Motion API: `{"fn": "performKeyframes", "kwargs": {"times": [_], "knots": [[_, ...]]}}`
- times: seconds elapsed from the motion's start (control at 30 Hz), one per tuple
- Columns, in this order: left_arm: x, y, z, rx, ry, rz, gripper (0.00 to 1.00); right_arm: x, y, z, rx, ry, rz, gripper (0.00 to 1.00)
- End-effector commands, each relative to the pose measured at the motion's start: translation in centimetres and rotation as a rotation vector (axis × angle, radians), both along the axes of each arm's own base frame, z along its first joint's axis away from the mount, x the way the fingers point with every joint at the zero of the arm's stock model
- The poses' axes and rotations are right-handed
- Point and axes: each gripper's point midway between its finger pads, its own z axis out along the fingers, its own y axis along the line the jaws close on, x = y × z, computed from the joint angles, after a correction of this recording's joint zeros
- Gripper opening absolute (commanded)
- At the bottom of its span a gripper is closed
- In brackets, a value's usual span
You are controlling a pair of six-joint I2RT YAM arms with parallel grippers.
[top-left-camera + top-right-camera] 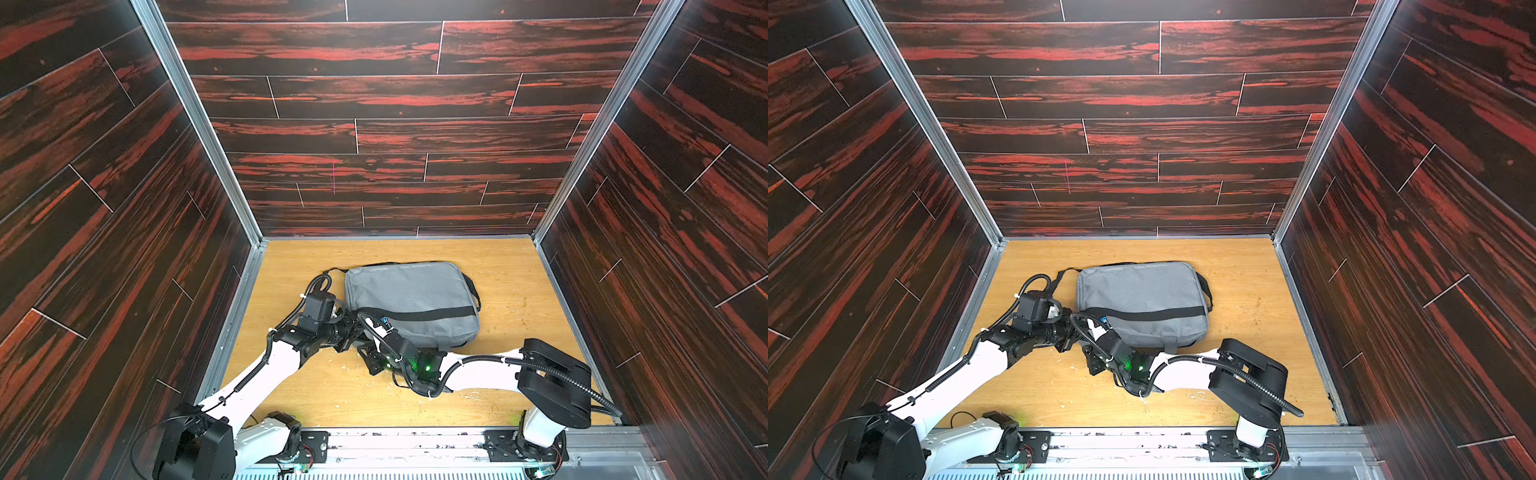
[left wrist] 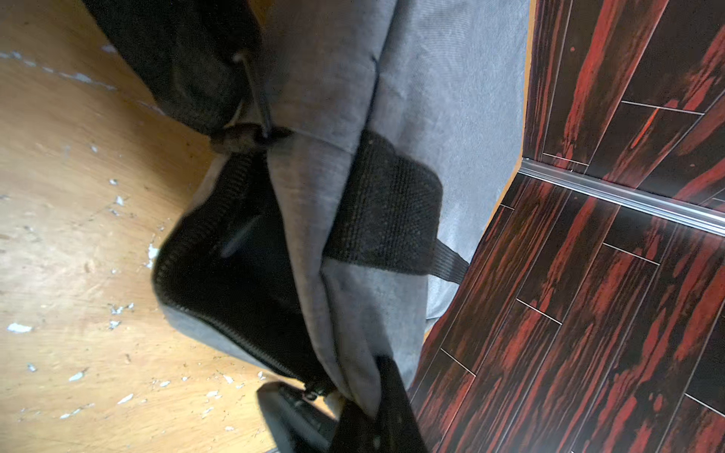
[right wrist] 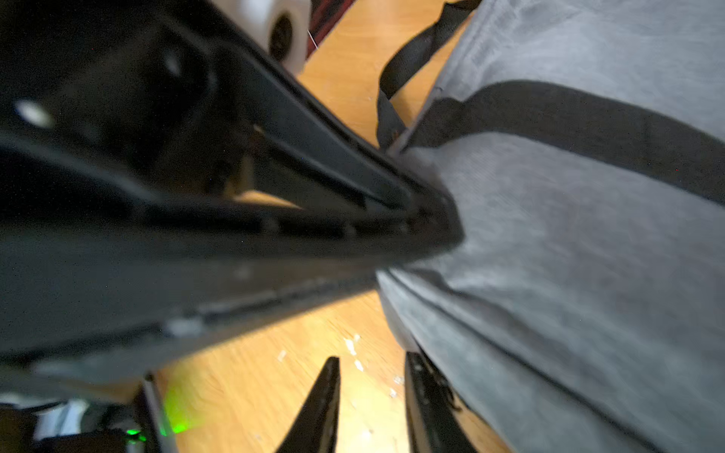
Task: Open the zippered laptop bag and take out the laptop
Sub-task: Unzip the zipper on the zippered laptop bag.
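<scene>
Dark red-black plank walls [image 1: 395, 124] on three sides, aluminium corner posts [image 1: 200, 120], light wood floor [image 1: 519, 282] scuffed with white flecks, metal rail [image 1: 415, 442] along near edge, even light

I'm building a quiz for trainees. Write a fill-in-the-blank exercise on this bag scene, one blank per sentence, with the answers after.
1. One ____ band crosses the grey zippered laptop bag.
2. At the bag's corner the zipper is partly ____.
3. The left gripper is ____ on the bag's fabric.
4. The right gripper is ____, with bare table showing between its fingers.

Answers: black; open; shut; open
</scene>
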Motion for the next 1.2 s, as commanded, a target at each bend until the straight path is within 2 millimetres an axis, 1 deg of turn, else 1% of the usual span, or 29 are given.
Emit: {"fn": "performKeyframes", "kwargs": {"times": [0.0, 0.1, 0.23, 0.3, 0.37, 0.53, 0.63, 0.7, 0.73, 0.83, 0.97, 1.1, 1.17], "knots": [[1.2, -1.1, 2.8, -0.044, -0.096, -0.037, 0.00, -0.5, -2.2, 0.5, -0.093, -0.027, -0.008, 0.35], [1.6, -1.2, 3.1, -0.038, -0.108, -0.042, 0.00, -0.9, -3.6, 0.6, -0.143, -0.037, -0.014, 0.38], [2.0, -1.3, 3.5, -0.038, -0.119, -0.040, 0.00, -0.9, -4.8, 1.2, -0.229, -0.103, -0.045, 0.42], [2.0, -1.3, 3.5, -0.038, -0.118, -0.039, 0.00, -0.8, -4.6, 1.7, -0.259, -0.156, -0.040, 0.44], [2.0, -1.4, 3.5, -0.040, -0.116, -0.042, 0.00, -0.2, -4.1, 1.8, -0.293, -0.198, -0.056, 0.46], [2.0, -1.4, 3.5, -0.041, -0.114, -0.041, 0.00, 0.8, -2.9, 1.9, -0.328, -0.291, -0.149, 0.46], [2.0, -1.4, 3.7, -0.039, -0.118, -0.048, 0.00, 0.8, -1.5, 1.9, -0.280, -0.305, -0.148, 0.47], [2.0, -1.5, 3.7, -0.039, -0.117, -0.051, 0.00, 0.8, -0.7, 1.3, -0.272, -0.291, -0.135, 0.47], [2.0, -1.5, 3.7, -0.038, -0.117, -0.052, 0.00, 0.8, -0.6, 0.8, -0.278, -0.274, -0.144, 0.46], [1.9, -1.5, 3.9, -0.036, -0.118, -0.055, 0.00, 0.7, -1.4, -0.6, -0.272, -0.236, -0.177, 0.45], [1.8, -1.5, 3.9, -0.043, -0.116, -0.053, 0.00, 0.9, -1.2, -1.9, -0.289, -0.234, -0.192, 0.45], [1.7, -1.4, 3.9, -0.044, -0.111, -0.052, 0.00, 2.6, -1.1, -1.9, -0.313, -0.272, -0.249, 0.42], [1.5, -1.4, 3.7, -0.046, -0.106, -0.053, 0.00, 3.0, -0.8, -1.8, -0.310, -0.274, -0.259, 0.41]]}}
